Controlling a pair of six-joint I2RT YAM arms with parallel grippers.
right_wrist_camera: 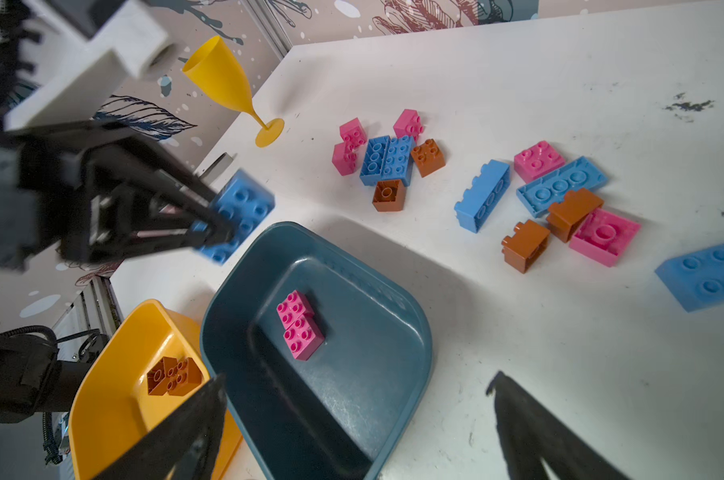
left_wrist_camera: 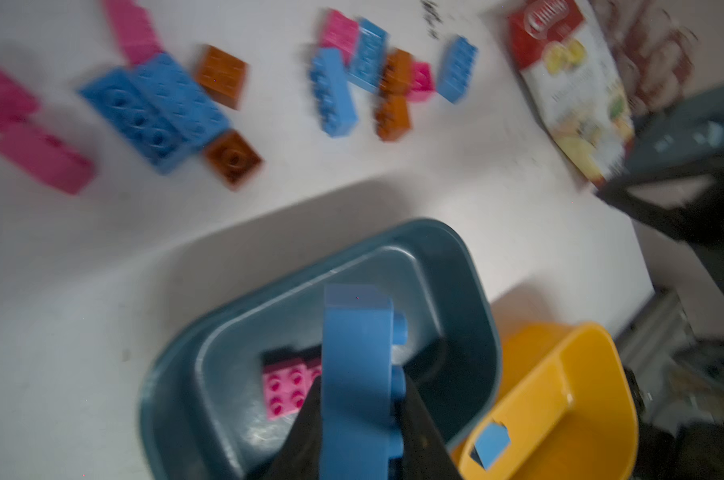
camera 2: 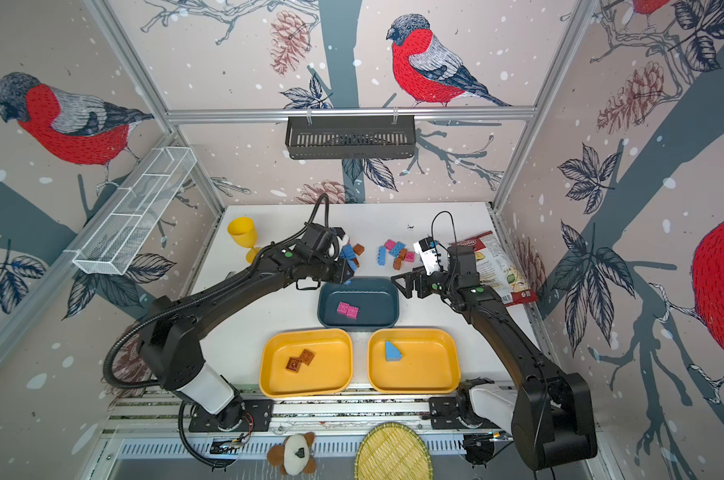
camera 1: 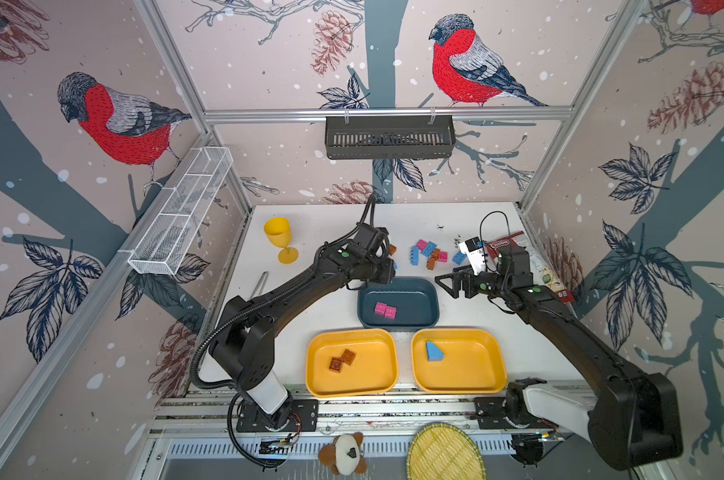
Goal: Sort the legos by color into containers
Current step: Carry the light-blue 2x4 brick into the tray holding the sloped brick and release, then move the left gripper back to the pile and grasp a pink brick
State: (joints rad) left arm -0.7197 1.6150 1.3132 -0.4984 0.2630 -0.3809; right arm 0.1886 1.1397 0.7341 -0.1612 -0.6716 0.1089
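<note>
goblet (camera 1: 280, 239): yellow, upright, far left on the tabletop (camera 1: 331, 307); no part in the sort.
left yellow tray (camera 1: 376, 374): near edge; two brown bricks (camera 1: 342, 360) touching inside, so brown belongs here.
left jaws: clamped on one end of a blue brick (right_wrist_camera: 245, 205), held clear of the tabletop at the far-left corner of the teal tray. Over the rim or just outside it, cannot tell.
teal tray (camera 1: 418, 303): centre; two pink bricks (camera 1: 385, 310) side by side inside. Judged the wrong bin for blue.
loose legos (right_wrist_camera: 559, 199): pink, blue and brown, two clusters beyond the teal tray; most of the sort is undone.
right jaws: spread wide, empty, hovering just beside the teal tray's far-right corner, near the loose legos; probably set for a pick.
right yellow tray (camera 1: 472, 365): near edge; blue wedge (camera 1: 434, 351) alone inside. Likely home for the held brick.
snack bag (camera 1: 547, 270): far right, partly under the right arm.
hidden: left cluster (right_wrist_camera: 387, 160) largely covered by the left arm in the top left view, partly in the top right; left wrist view blurred; one blue piece (right_wrist_camera: 709, 274) cut off at the right wrist view's edge.
</note>
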